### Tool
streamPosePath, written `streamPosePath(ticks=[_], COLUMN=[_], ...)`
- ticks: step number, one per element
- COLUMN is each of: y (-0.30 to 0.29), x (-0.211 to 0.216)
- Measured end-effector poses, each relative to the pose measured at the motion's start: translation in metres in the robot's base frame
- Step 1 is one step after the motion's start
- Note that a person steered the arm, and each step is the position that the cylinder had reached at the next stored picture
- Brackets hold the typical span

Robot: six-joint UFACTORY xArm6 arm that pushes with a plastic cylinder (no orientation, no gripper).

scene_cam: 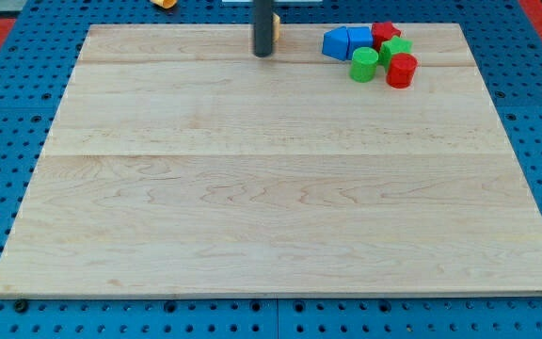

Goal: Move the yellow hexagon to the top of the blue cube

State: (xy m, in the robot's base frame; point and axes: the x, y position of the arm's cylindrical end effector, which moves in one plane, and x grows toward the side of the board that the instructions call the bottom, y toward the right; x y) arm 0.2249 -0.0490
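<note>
My tip rests on the wooden board near its top edge, a little left of centre. A yellow block shows as a small sliver just right of the rod, mostly hidden behind it; its shape cannot be made out. The blue cube sits at the view's top right, roughly 100 px right of my tip. A second blue block touches its left side.
Packed against the blue cube are a red block, a green block, a green cylinder and a red cylinder. Another yellow piece lies beyond the board's top edge at the upper left.
</note>
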Motion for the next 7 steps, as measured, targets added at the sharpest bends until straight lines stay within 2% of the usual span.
streamPosePath(ticks=[1,2,4,6,7], y=[-0.051,-0.043,0.066,0.084,0.049], x=[-0.033,-0.033,-0.03,0.013,-0.004])
